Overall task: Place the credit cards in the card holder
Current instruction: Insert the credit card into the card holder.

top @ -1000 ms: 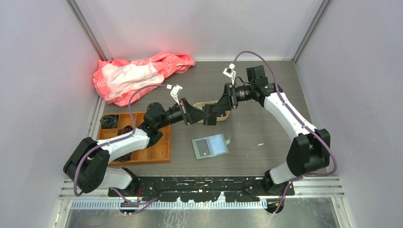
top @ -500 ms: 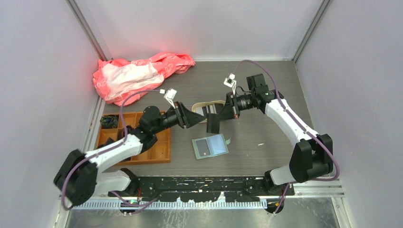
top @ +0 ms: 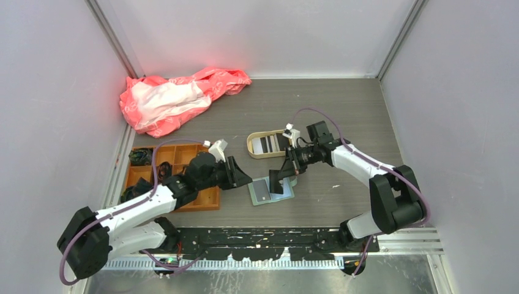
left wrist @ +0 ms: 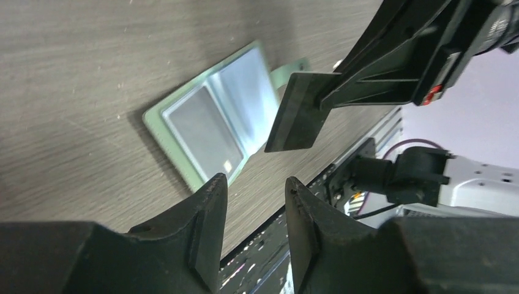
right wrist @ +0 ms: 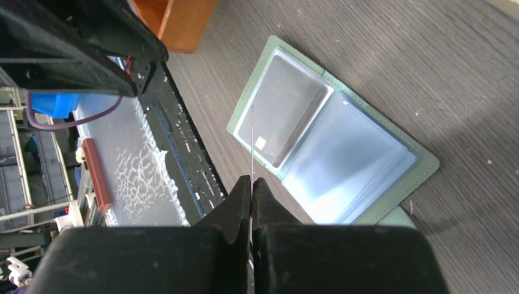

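Insertion step: the right gripper (right wrist: 251, 184) pinches a dark credit card (left wrist: 298, 113) edge-on just above the open card holder (left wrist: 211, 125) (flat on the surface (right wrist: 428, 61)). The left gripper (left wrist: 254, 184) hangs spread and empty beside the card holder. Next: angle the card into the free pocket (right wrist: 349, 159).

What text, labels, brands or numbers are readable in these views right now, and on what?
None can be read.
Pink bag: white print, too blurred to read.
Holder: no writing; pocketed card shows only a small pale square.
Black card in the right gripper: no writing visible.
Tray cards in the tray: too small to read.
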You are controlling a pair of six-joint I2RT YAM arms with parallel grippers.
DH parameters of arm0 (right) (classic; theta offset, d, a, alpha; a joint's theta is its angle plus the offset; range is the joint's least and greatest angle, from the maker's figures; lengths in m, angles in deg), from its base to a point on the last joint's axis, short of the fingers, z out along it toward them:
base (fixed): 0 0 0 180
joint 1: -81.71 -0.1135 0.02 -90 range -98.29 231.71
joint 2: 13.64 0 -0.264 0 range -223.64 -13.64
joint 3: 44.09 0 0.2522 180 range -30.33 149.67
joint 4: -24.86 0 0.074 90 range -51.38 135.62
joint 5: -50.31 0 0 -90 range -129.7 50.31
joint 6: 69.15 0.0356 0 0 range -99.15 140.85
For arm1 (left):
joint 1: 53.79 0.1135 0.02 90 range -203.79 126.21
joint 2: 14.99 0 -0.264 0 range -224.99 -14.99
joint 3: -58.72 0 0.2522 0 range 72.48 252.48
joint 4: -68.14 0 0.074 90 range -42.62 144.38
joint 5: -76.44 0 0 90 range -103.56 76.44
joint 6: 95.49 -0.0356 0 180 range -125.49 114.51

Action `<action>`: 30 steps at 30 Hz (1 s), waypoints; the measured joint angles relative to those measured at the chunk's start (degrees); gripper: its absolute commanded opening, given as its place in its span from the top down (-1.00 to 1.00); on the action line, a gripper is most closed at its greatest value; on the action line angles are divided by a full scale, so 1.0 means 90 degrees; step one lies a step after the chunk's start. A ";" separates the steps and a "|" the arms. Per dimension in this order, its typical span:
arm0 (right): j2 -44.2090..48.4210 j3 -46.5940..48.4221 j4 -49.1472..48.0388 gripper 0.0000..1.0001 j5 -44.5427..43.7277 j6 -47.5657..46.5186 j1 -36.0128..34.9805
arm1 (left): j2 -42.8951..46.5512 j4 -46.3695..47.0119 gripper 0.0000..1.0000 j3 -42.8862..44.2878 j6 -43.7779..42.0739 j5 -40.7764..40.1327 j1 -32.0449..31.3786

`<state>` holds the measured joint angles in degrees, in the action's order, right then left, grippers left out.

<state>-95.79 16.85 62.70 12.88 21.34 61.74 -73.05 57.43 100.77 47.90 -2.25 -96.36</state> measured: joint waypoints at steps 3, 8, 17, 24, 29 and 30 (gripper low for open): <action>-0.0182 -0.0131 -0.0452 0.98 -0.0226 0.0359 -0.0126 | -0.0228 -0.0194 0.20 -0.0002 0.0109 -0.0245 -0.0211; -0.0308 -0.0313 -0.0940 0.98 -0.0644 0.0850 -0.0143 | -0.0750 -0.0396 0.18 0.0002 0.0364 -0.0542 -0.0432; -0.0488 -0.0471 -0.1443 0.98 -0.0899 0.1426 -0.0143 | -0.1897 -0.0563 0.16 0.0187 0.0692 -0.0566 -0.0517; -0.0685 -0.0522 -0.1537 0.98 -0.0908 0.1596 -0.0143 | -0.2484 -0.0561 0.20 0.0464 0.0726 -0.0401 -0.0520; -0.0777 -0.0525 -0.1540 0.98 -0.0911 0.1666 -0.0143 | -0.2863 -0.0578 0.32 0.0750 0.0716 -0.0301 -0.0522; -0.0784 -0.0525 -0.1540 0.98 -0.0911 0.1685 -0.0143 | -0.2912 -0.0602 0.36 0.0801 0.0716 -0.0301 -0.0520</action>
<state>-102.85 12.13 48.84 4.69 36.51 60.45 -99.26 52.01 107.99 54.35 -4.96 -101.04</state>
